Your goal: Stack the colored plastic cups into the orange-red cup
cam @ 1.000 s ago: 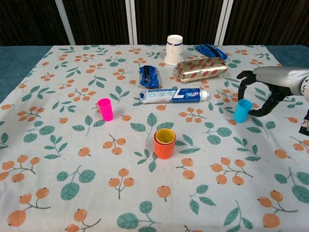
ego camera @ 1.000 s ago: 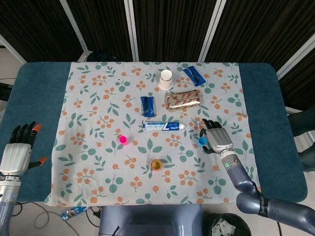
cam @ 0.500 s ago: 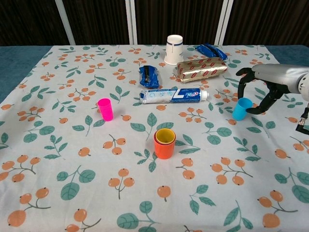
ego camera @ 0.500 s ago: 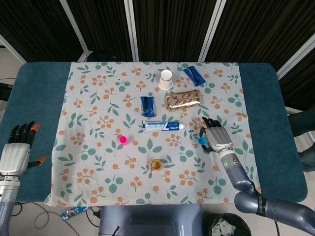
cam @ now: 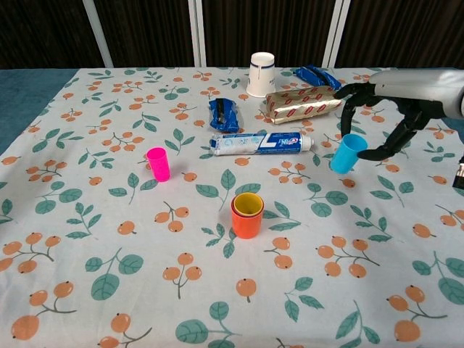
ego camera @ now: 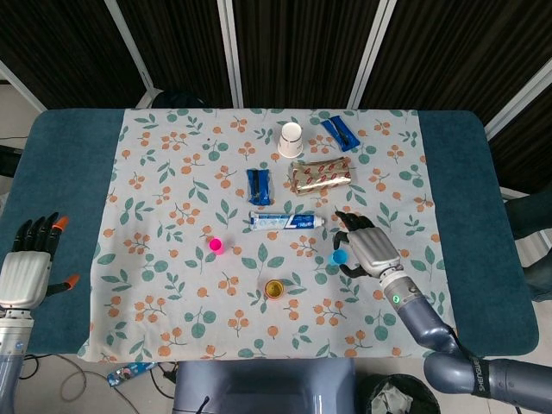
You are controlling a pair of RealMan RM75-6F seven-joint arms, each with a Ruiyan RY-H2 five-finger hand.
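Observation:
The orange-red cup point(cam: 246, 221) stands near the table's middle with a yellow cup point(cam: 248, 204) nested inside; from above it shows as a ring point(ego camera: 274, 289). My right hand point(cam: 395, 109) point(ego camera: 366, 246) grips the blue cup point(cam: 347, 153) point(ego camera: 337, 256), lifted off the cloth and tilted, to the right of the orange-red cup. A pink cup point(cam: 158, 164) point(ego camera: 216, 246) stands upright to the left. My left hand point(ego camera: 33, 259) hovers over the table's left end with fingers spread, holding nothing.
A toothpaste tube point(cam: 259, 142) lies behind the orange-red cup. Further back are a gold-wrapped pack point(cam: 302, 103), a white paper cup point(cam: 261, 74) upside down and two blue packets point(cam: 222, 114) point(cam: 316, 76). The floral cloth point(cam: 109, 239) covers the table.
My right hand has closed on the blue cup, lifted it off the cloth and carried it left toward the orange-red cup. The left hand has barely moved.

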